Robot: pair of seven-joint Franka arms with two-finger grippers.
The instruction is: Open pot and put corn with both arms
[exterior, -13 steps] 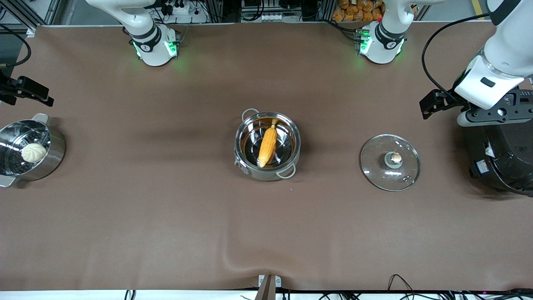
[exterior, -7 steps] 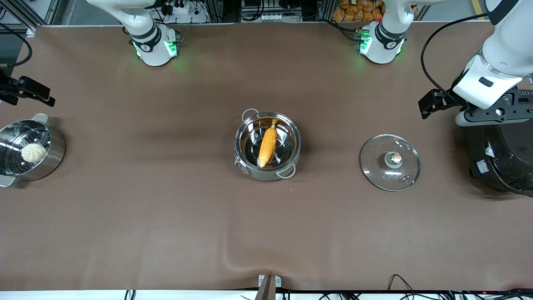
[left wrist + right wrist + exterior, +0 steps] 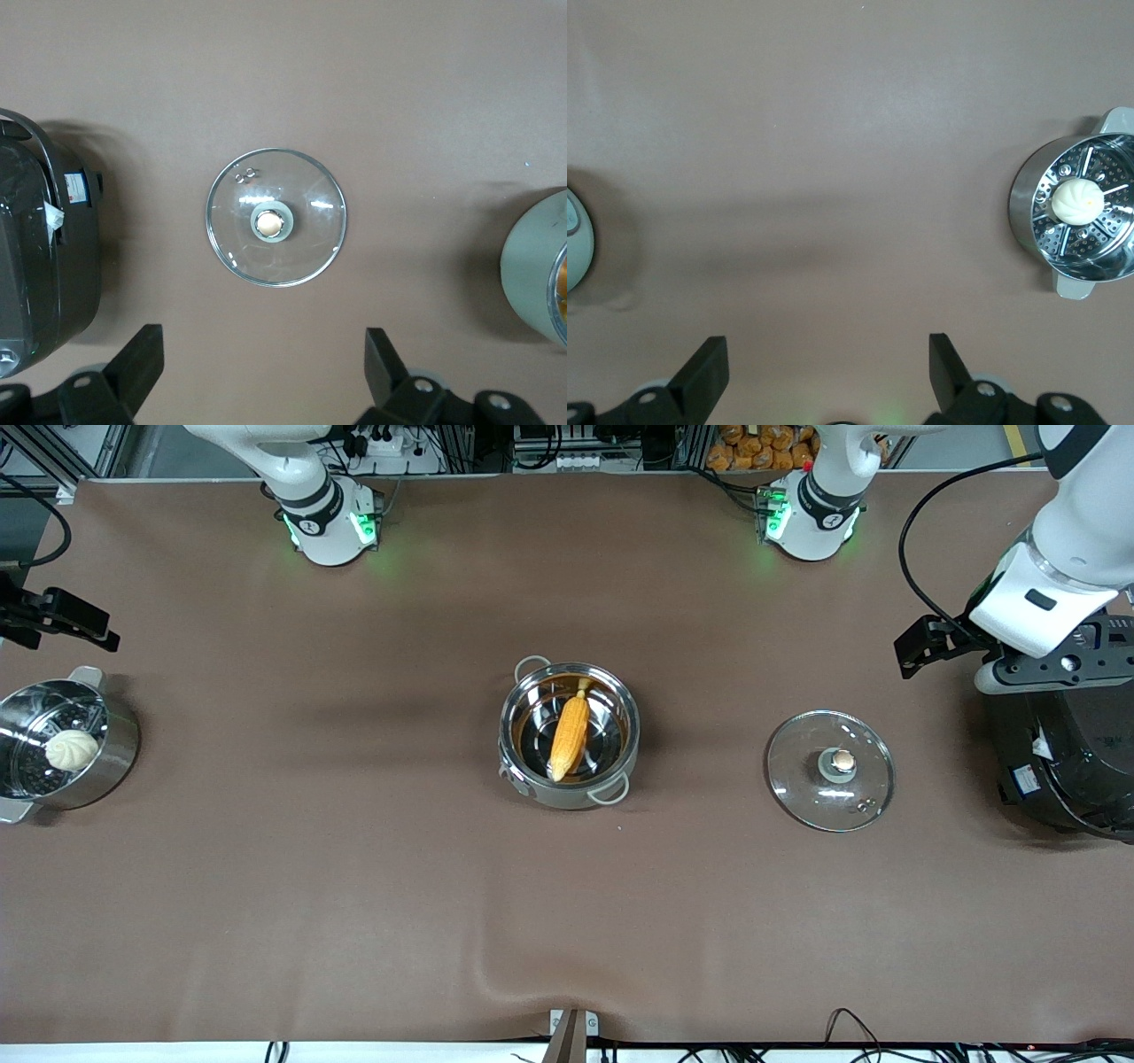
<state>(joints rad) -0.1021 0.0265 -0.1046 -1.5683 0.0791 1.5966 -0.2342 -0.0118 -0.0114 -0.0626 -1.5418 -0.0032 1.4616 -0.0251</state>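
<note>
The steel pot (image 3: 568,734) stands uncovered at the table's middle, and the yellow corn (image 3: 570,735) lies inside it. Its glass lid (image 3: 830,771) lies flat on the table beside it, toward the left arm's end, with the knob (image 3: 842,760) up. My left gripper (image 3: 261,347) is open and empty, high over the table by the lid (image 3: 275,217); the pot's wall (image 3: 536,274) shows at that view's edge. My right gripper (image 3: 824,352) is open and empty, high over bare table between the pot (image 3: 574,239) and the steamer pot.
A steel steamer pot (image 3: 106,757) with a white bun (image 3: 71,749) stands at the right arm's end, also in the right wrist view (image 3: 1028,217). A big black cooker (image 3: 1072,762) stands at the left arm's end, under the left arm (image 3: 1041,602).
The left arm's hand has shifted very slightly over the cooker's end. The pot, corn, lid and right arm have not moved.
</note>
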